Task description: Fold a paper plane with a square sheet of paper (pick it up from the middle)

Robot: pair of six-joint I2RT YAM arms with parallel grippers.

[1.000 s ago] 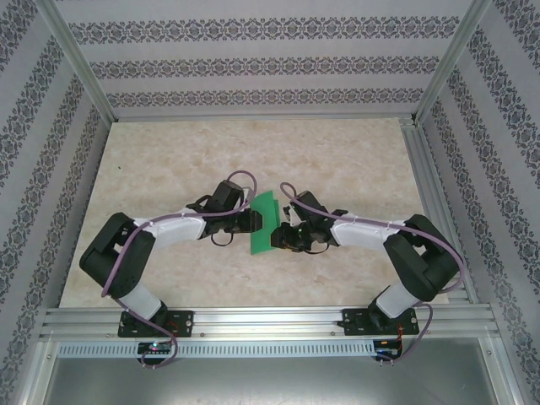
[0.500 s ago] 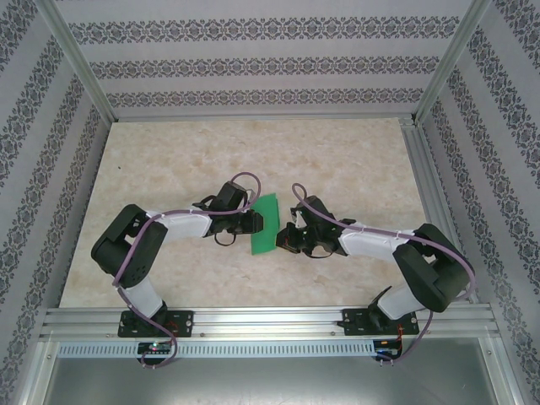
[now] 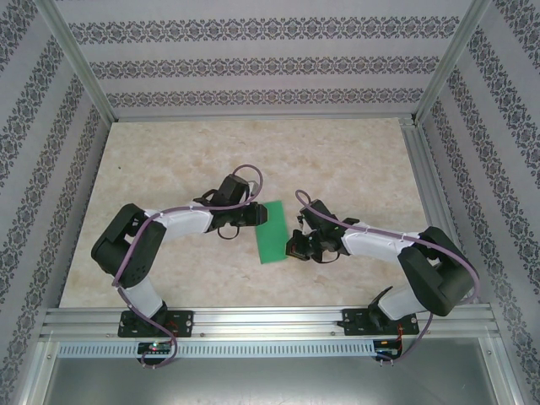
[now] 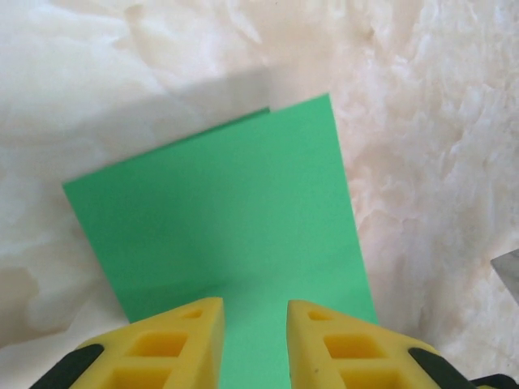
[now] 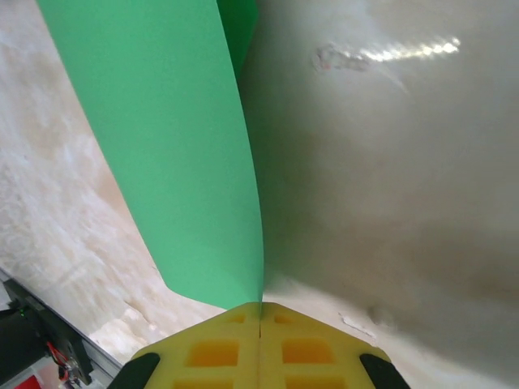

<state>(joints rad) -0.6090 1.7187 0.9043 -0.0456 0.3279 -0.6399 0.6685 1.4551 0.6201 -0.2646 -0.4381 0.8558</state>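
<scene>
Thin bright green sheet of paper [image 3: 272, 233], plain, folded over on itself into a narrow four-sided strip. It sits mid-table between my two grippers, long axis running far to near, slightly slanted. Left wrist view: the sheet [image 4: 227, 211] looks flat on the tabletop. Two layers are visible, and the far edge is stepped where one layer stops short of the other. Right wrist view: the sheet [image 5: 162, 138] curves up and away from my fingertips, with a second layer peeking out at the top behind the front one.

My right gripper [image 3: 291, 247] is at the sheet's near right corner. Its yellow fingers [image 5: 211, 348] are pressed together with no gap, and the paper edge runs straight into the seam, so the right gripper [image 5: 259, 314] is clamped on the sheet.

My left gripper [image 3: 258, 216] is at the sheet's far left edge. In its own camera the left gripper [image 4: 254, 320] has yellow fingers [image 4: 174, 344] apart, green showing through the gap. The jaws are spread and pinch nothing. Can't tell whether the tips touch the paper.

Under it all is a beige marbled tabletop [image 3: 337, 160], pale and a bit glossy. My left arm [image 3: 181, 221] and right arm [image 3: 380, 240], white and black, bend inward from bases on an aluminium rail [image 3: 270, 319] at the near edge. Grey-and-white patterned walls [image 3: 253, 67] stand round the table on three sides.
</scene>
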